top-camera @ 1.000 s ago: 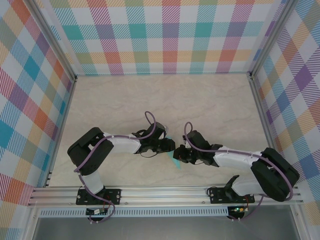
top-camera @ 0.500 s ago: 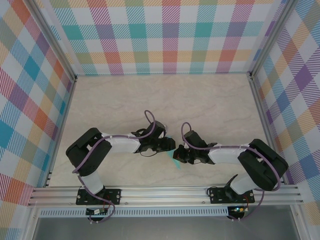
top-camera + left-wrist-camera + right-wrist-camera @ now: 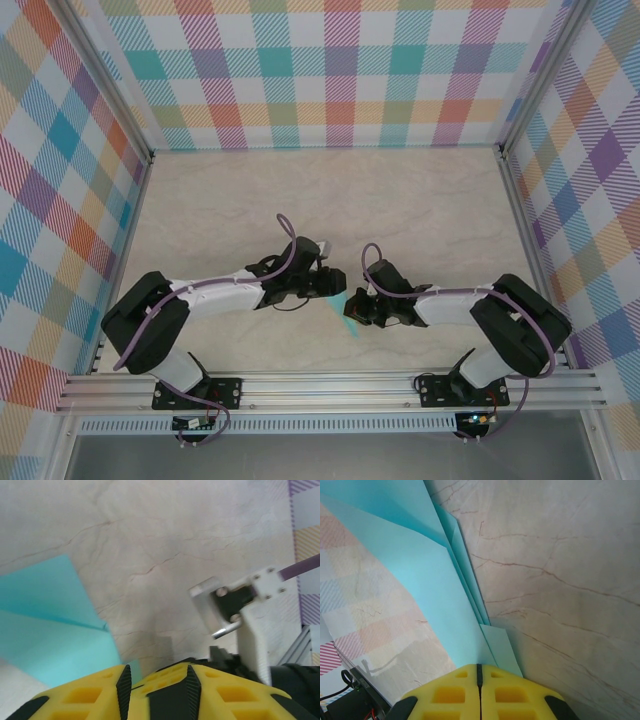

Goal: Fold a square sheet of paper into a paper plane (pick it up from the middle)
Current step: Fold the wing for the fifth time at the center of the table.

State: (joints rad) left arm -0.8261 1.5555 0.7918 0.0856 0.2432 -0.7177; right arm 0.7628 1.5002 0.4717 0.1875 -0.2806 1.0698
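Turquoise paper plane (image 3: pixel 415 575), edges cut off, vanishes into the closed right gripper (image 3: pixel 480 672).

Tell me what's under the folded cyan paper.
Beige marbled tabletop shows beside the paper plane; anything directly beneath its layered flaps is covered. The right gripper pinches its near end.

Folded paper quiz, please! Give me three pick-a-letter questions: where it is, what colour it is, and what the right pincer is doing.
1. Where is the folded paper?
A) against the back wall
B) mid-width on the table, toward the front
C) on the front rail

2. What colour is it?
A) red
B) white
C) turquoise

3. The right pincer is:
A) shut on the paper
B) wide open
C) lifted far away from it

Answers: 1 B, the top view shows it there; 2 C, every view shows turquoise; 3 A, its yellow fingers meet with paper running in between.
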